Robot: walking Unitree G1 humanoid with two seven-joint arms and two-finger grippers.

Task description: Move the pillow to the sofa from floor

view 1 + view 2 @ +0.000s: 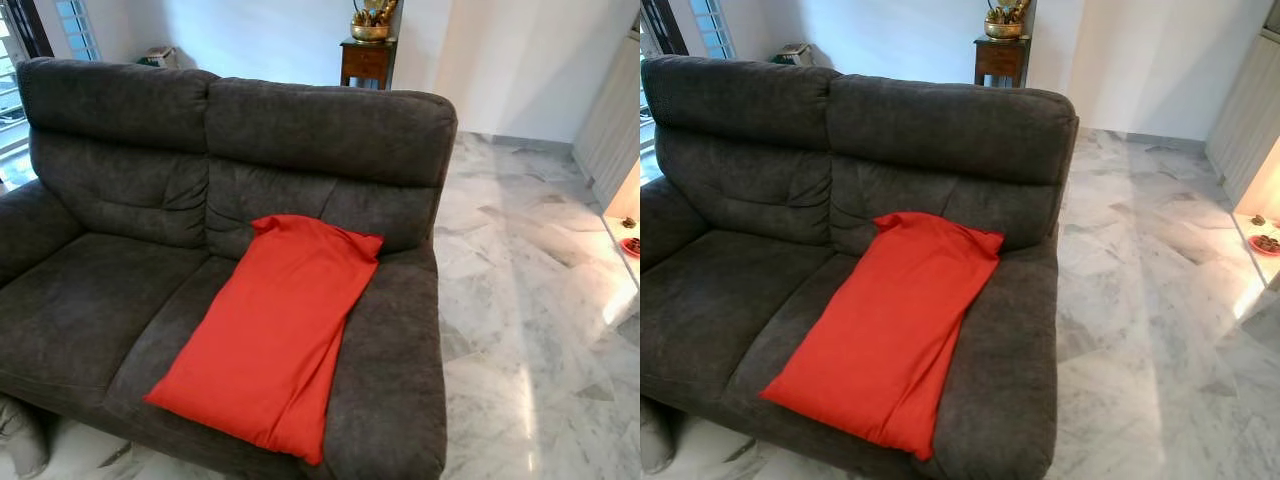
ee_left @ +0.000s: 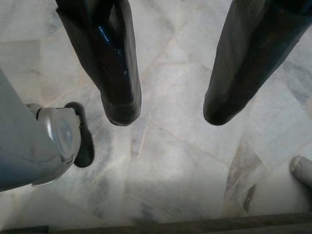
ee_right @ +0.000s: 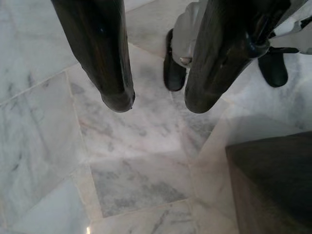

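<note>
My left fingers (image 2: pixel 168 105) and right fingers (image 3: pixel 158 100) hang wide and empty over the floor (image 3: pixel 136 185), the pillow (image 1: pixel 270 330) lies on the sofa (image 1: pixel 100 300) seat (its corner overhanging the sofa's front edge might slide off).

A: Head pair?
B: High, looking forward and down; both eyes share the sofa (image 1: pixel 200 230), red pillow (image 1: pixel 270 330) at 6 o'clock, marble floor (image 1: pixel 1160 330) at 3 o'clock.
A: Wrists?
B: Each looks straight down along its own fingers, high above the floor; both catch the robot's feet.
</note>
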